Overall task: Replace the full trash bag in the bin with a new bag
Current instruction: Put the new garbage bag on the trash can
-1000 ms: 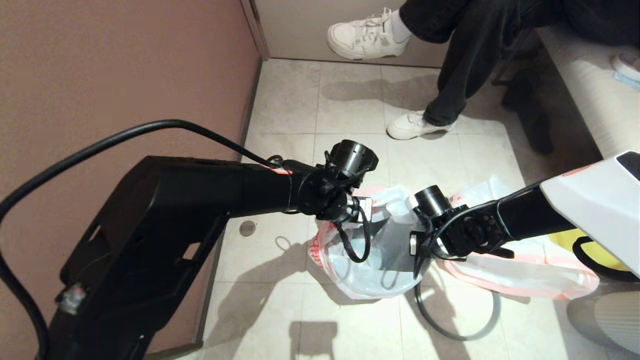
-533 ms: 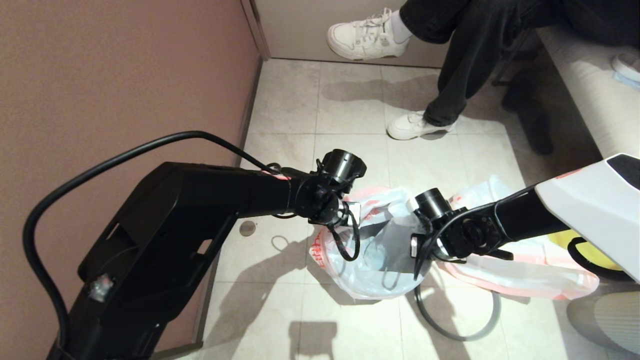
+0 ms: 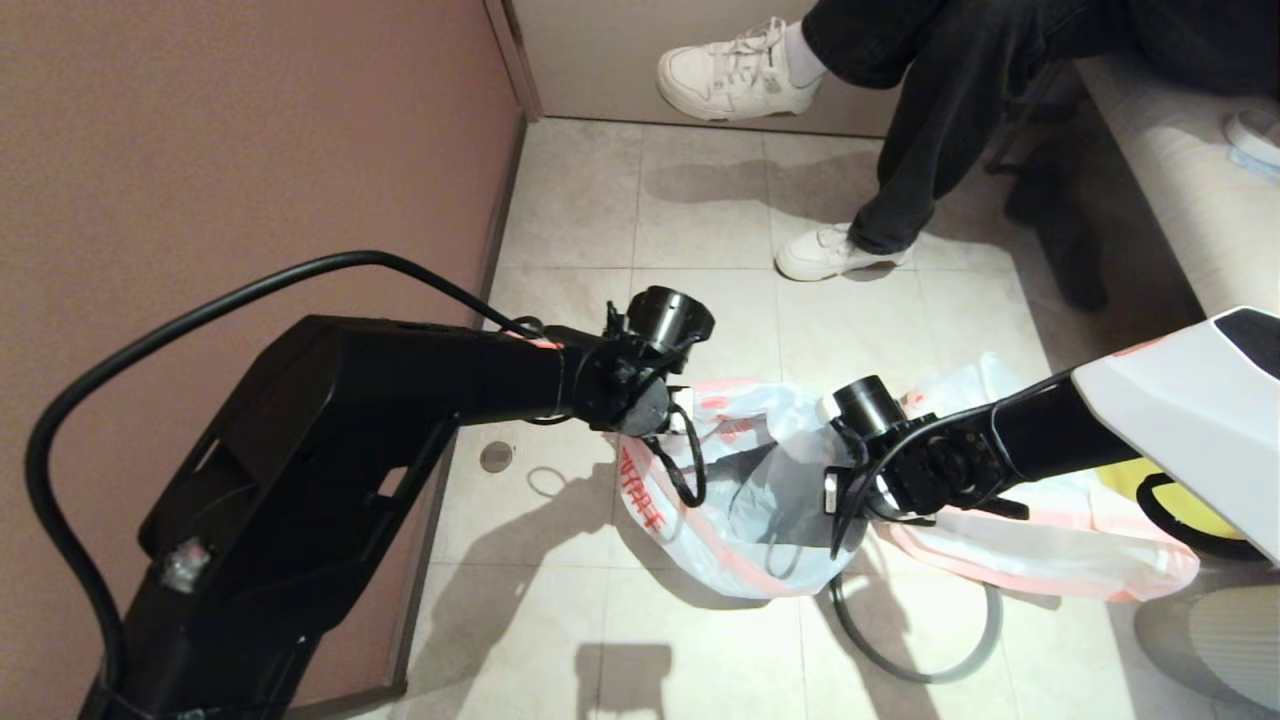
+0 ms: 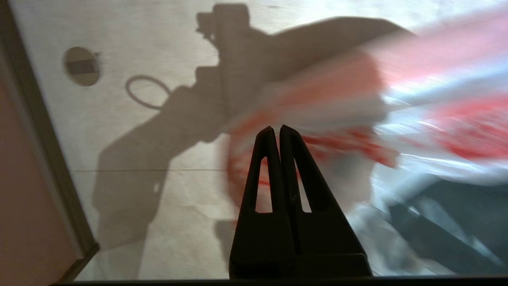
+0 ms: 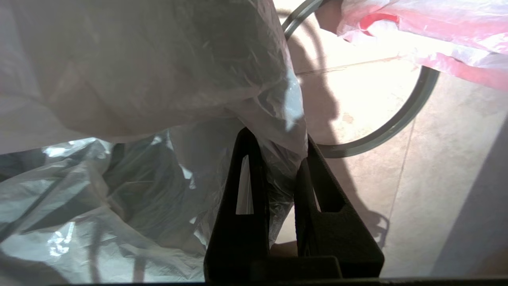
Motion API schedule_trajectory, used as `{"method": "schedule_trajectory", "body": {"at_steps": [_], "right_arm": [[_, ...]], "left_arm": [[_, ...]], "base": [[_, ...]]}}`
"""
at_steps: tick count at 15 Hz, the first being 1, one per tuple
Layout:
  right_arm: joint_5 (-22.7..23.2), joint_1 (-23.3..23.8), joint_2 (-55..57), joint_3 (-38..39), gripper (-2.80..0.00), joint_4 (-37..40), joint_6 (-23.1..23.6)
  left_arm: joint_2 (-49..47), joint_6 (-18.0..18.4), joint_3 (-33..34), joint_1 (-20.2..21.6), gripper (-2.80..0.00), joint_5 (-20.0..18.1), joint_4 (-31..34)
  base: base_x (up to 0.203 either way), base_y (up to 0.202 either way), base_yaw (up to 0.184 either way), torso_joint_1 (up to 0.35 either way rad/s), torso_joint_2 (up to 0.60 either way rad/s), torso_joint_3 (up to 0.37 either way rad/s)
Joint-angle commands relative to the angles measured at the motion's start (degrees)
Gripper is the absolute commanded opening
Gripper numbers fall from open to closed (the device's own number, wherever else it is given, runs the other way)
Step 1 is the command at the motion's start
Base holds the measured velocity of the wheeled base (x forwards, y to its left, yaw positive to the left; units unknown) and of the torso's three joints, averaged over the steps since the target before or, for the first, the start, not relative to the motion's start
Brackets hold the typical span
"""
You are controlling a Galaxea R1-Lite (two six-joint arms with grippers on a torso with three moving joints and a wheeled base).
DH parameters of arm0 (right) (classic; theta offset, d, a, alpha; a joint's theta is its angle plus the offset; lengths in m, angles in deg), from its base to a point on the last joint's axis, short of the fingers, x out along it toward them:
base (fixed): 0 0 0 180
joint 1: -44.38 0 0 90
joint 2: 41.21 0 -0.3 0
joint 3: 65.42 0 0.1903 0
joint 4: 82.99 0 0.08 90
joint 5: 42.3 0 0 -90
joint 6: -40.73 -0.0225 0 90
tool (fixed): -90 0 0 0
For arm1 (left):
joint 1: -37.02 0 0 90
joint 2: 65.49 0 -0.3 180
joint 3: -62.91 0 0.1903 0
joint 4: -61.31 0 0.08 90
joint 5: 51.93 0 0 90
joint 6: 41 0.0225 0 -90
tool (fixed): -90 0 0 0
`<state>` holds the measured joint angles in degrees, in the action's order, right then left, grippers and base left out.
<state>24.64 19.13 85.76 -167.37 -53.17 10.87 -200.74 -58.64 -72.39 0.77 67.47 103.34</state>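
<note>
Both grippers worked the new bag (image 3: 740,500) over the bin (image 3: 760,470) on the tiled floor (image 3: 600,200). The right gripper (image 5: 278,147) pinched its film; the left gripper (image 4: 276,131) was clenched at the hem (grip unclear). Best spread the mouth evenly. The grey ring (image 3: 930,650) and full trash bag (image 3: 1050,540) lay beside, near a brown wall (image 3: 250,150).

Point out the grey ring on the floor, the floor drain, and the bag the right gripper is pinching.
grey ring (image 3: 975,645), head view, its outer curve on the tile.
floor drain (image 3: 495,456), head view, its round cover.
new bag (image 5: 254,91), right wrist view, film above the gripper.
</note>
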Motion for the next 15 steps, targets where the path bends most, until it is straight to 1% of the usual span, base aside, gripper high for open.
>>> {"method": "schedule_trajectory", "body": {"at_steps": [1, 4, 6, 7, 9, 10, 13, 15], "right_arm": [[-0.1, 0.0, 0.2, 0.1, -2.8, 0.1, -0.2], [-0.1, 0.1, 0.3, 0.1, -2.8, 0.1, -0.1], [-0.1, 0.5, 0.5, 0.1, -2.8, 0.0, 0.0], [0.2, 0.7, 0.6, 0.1, -2.8, -0.1, 0.0], [1.0, 1.2, 1.2, 0.0, -2.8, -0.3, 0.1], [1.0, 1.5, 1.3, 0.0, -2.8, -0.4, 0.1], [1.2, 2.0, 1.7, -0.3, -2.8, -0.3, 0.4], [1.4, 2.4, 2.0, -0.3, -2.8, -0.4, 0.4]], "left_arm": [[0.9, 0.0, 0.0, -0.1, -2.8, 0.2, 0.2], [-1.5, 0.3, 0.0, 0.2, -2.8, 0.1, 0.0], [-3.1, -0.4, 0.1, 0.3, -2.8, -0.1, 0.3], [-3.3, -2.1, 0.5, 0.2, -2.8, -0.2, 1.4], [-3.9, -5.6, 0.5, 0.1, -2.8, -0.5, 6.5], [-4.6, -7.4, 0.5, 0.0, -2.8, -1.1, 7.9], [-7.7, -11.5, 0.6, 0.4, -2.8, -2.0, 9.6], [-8.1, -15.7, 2.0, 0.9, -2.8, -2.1, 11.7]], "base": [[0.0, 0.0, 0.0, 0.0, 0.0, 0.0], [0.0, 0.0, 0.0, 0.0, 0.0, 0.0], [0.0, 0.0, 0.0, 0.0, 0.0, 0.0], [0.0, 0.0, 0.0, 0.0, 0.0, 0.0], [0.0, 0.0, 0.0, 0.0, 0.0, 0.0], [0.0, 0.0, 0.0, 0.0, 0.0, 0.0], [0.0, 0.0, 0.0, 0.0, 0.0, 0.0], [0.0, 0.0, 0.0, 0.0, 0.0, 0.0]]}}
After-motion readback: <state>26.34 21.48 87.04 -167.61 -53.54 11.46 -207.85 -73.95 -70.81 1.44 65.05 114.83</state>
